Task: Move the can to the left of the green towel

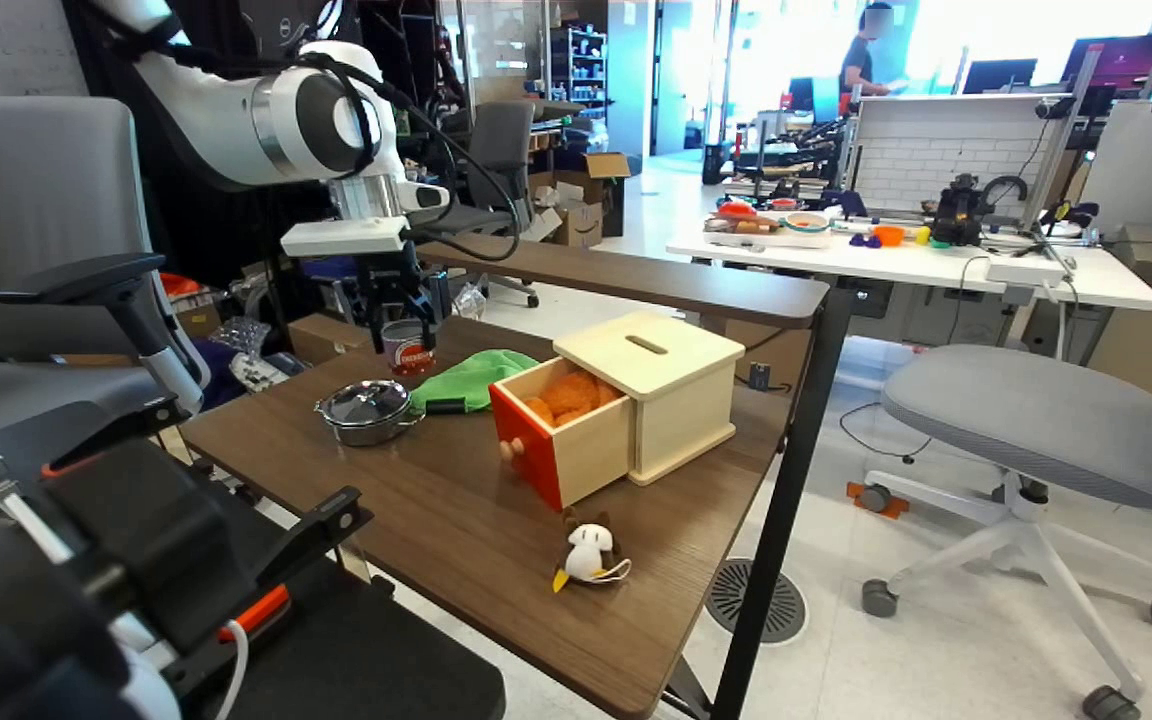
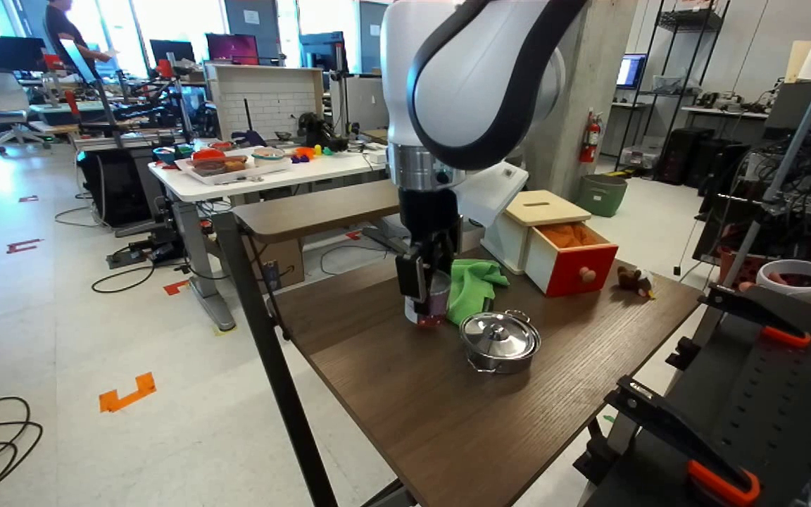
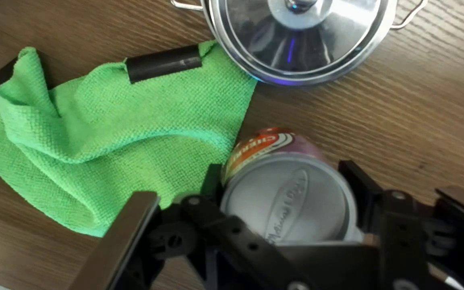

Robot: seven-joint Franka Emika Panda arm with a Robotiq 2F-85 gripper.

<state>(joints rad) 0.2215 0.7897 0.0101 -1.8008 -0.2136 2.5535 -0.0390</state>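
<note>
The can has a grey lid and a red, orange and purple label. It stands upright beside the green towel, and also shows in both exterior views. Its base is at or just above the table; I cannot tell which. The towel lies crumpled on the table in both exterior views, with black strips on its edge. My gripper points down with a finger on each side of the can, and no clear gap shows, so it appears shut on it. Part of the lid is hidden by the gripper.
A lidded metal pot stands close to the towel and can. A wooden box with its red-fronted drawer pulled out stands beyond the towel. A small plush toy lies near it. A raised shelf runs along one table edge.
</note>
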